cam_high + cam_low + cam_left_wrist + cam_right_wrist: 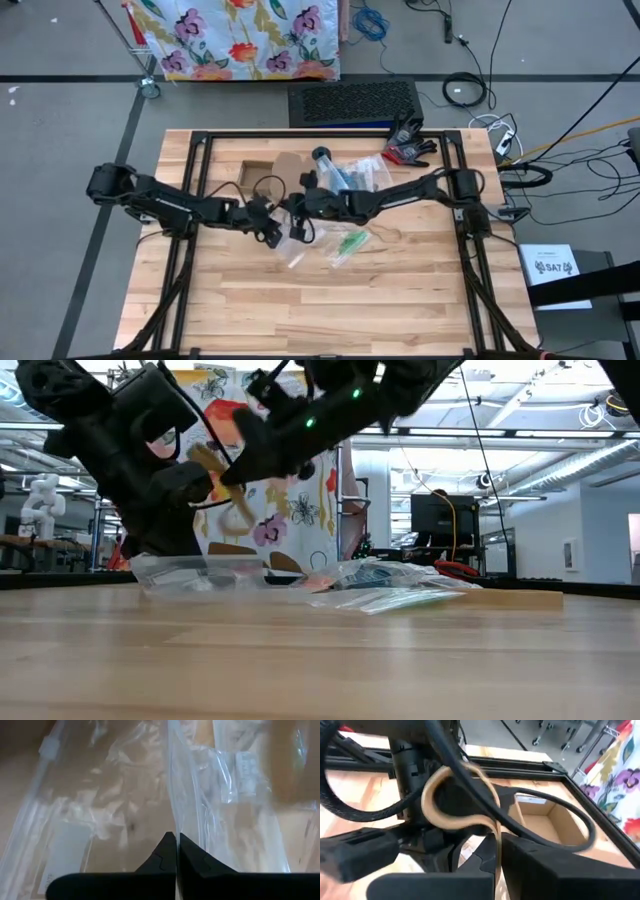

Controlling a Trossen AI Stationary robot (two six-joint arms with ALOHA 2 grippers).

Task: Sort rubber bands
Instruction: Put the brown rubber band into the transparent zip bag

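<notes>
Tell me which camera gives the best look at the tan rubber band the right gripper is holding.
The right wrist view: the tan rubber band loops up large from the shut right gripper. The low view shows it smaller, hanging above the clear bags. The high view hides it among the arms; the left wrist view shows only bags and a tan blur.

From here the desk (330, 300) reads as pale wood in glued strips, smooth with a soft sheen. The frame (195, 180) laid on it looks like matt black metal. Near the desk's centre I see clear plastic bags (125, 805), thin, crinkled and glossy, catching the light. A tan rubber band (440, 800) looks smooth and dull, pinched in the right gripper (498, 845), whose jaws are matt black plastic. At twelve o'clock beyond the desk hangs a flowered cloth (240, 35). The floor (60, 130) is grey and matt.
</notes>
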